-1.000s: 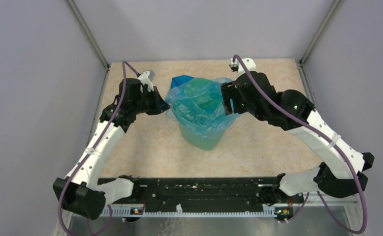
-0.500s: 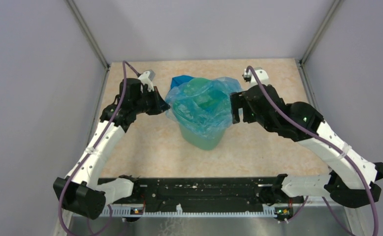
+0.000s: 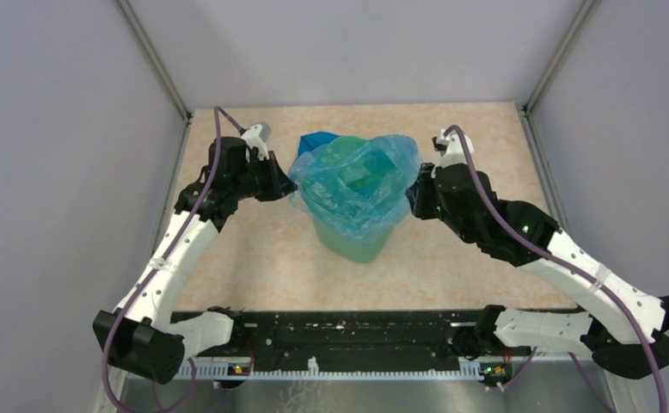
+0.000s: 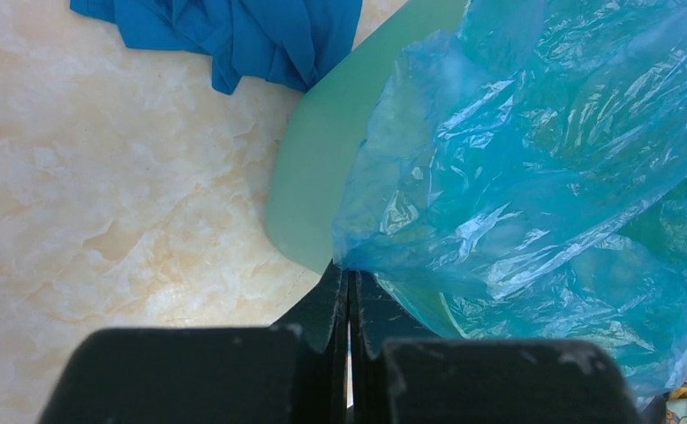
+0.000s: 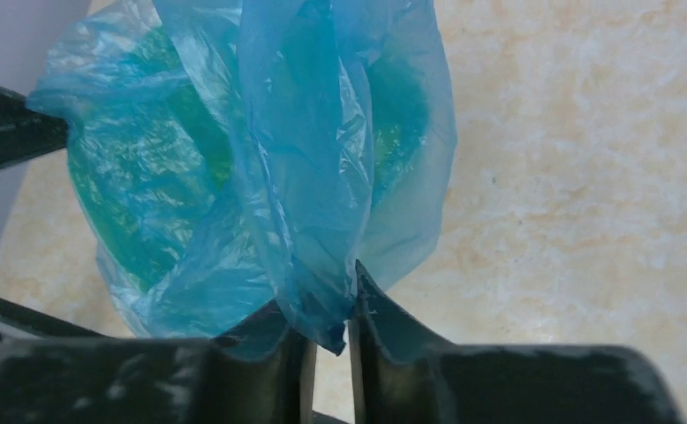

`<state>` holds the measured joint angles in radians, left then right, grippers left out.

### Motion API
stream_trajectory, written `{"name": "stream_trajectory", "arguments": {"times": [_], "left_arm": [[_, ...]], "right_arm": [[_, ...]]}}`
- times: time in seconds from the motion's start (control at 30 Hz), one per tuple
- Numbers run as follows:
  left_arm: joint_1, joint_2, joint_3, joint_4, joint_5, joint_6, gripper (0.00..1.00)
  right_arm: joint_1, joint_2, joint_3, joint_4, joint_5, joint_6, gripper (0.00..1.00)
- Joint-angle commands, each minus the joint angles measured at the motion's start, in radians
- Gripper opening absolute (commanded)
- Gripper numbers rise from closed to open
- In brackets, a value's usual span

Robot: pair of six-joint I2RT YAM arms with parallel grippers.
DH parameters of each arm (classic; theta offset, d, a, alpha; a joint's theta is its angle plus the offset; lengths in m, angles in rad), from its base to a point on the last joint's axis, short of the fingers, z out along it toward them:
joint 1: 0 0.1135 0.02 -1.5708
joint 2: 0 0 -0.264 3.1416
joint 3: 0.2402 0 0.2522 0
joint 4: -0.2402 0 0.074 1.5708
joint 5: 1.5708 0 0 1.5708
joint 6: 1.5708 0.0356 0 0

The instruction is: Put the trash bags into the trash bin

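Observation:
The mint-green trash bin (image 3: 352, 245) stands upright mid-table. A translucent light-blue trash bag (image 3: 354, 182) is draped over its mouth, with its film sagging inside. My left gripper (image 3: 290, 186) is shut on the bag's left edge beside the rim. In the left wrist view its tips (image 4: 349, 272) pinch the trash bag (image 4: 517, 168) next to the bin's rim (image 4: 318, 168). My right gripper (image 3: 415, 191) is at the bin's right side. In the right wrist view that gripper (image 5: 322, 300) is shut on a fold of the trash bag (image 5: 309, 168).
A darker blue crumpled bundle (image 3: 316, 140) lies on the table behind the bin's left corner, and also shows in the left wrist view (image 4: 234, 35). Grey walls with metal posts enclose the marbled tabletop (image 3: 254, 258). The arms' base rail (image 3: 348, 331) runs along the near edge.
My right gripper has moved down a little at the bin's right rim, turned, and closed on the bag's right edge, which now stands up. The left arm has not moved.

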<state>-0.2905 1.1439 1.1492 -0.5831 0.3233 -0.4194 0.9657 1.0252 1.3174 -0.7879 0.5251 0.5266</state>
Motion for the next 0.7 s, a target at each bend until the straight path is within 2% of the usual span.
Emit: {"name": "stream_trajectory", "arguments": {"times": [0.0,0.03,0.07,0.27,0.4,0.5,0.67], "left_arm": [[0.004,0.002,-0.011,0.039,-0.003,0.01,0.0],[0.004,0.004,-0.014,0.04,-0.003,0.009,0.0],[0.004,0.007,-0.018,0.04,-0.002,0.008,0.0],[0.004,0.007,-0.054,0.058,0.001,0.0,0.0],[0.004,0.013,-0.086,0.082,0.0,-0.009,0.0],[0.005,0.026,-0.107,0.116,-0.005,-0.02,0.0],[0.004,0.066,-0.099,0.169,-0.03,-0.043,0.0]], "right_arm": [[0.0,0.014,0.02,-0.007,0.057,0.042,0.07],[0.001,0.013,0.014,-0.036,0.065,0.052,0.01],[0.001,0.006,0.002,-0.06,0.065,0.061,0.0],[0.001,-0.054,-0.148,-0.12,0.003,0.099,0.0],[0.001,-0.056,-0.257,-0.094,-0.009,0.121,0.0],[0.0,-0.041,-0.303,-0.056,0.042,0.128,0.0],[-0.03,0.0,-0.32,0.012,0.09,0.113,0.0]]}}
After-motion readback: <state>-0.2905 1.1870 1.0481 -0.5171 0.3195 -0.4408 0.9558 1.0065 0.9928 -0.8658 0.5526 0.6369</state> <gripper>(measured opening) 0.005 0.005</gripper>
